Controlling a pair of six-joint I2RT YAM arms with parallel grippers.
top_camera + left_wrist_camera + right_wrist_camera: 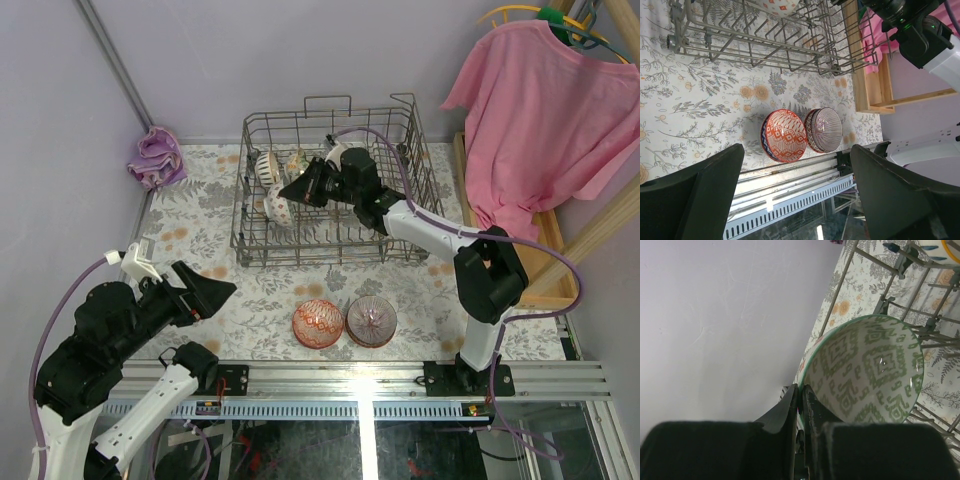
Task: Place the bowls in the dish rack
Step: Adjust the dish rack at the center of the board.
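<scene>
The dish rack (320, 252) is a grey wire basket at the back middle of the table. My right gripper (290, 190) reaches over its left part and is shut on the rim of a green-patterned bowl (870, 370), which it holds tilted above the rack (279, 208). Two more bowls (266, 165) (297, 160) stand behind it in the rack. A red-patterned bowl (317, 323) and a grey-purple ribbed bowl (371, 320) sit side by side on the table in front of the rack. My left gripper (205, 295) hangs open and empty to their left, apart from them (797, 160).
A crumpled purple cloth (155, 158) lies at the back left corner. A pink shirt (540, 110) hangs over a wooden frame (560, 250) on the right. The metal rail (350, 380) runs along the near edge, just in front of the two loose bowls.
</scene>
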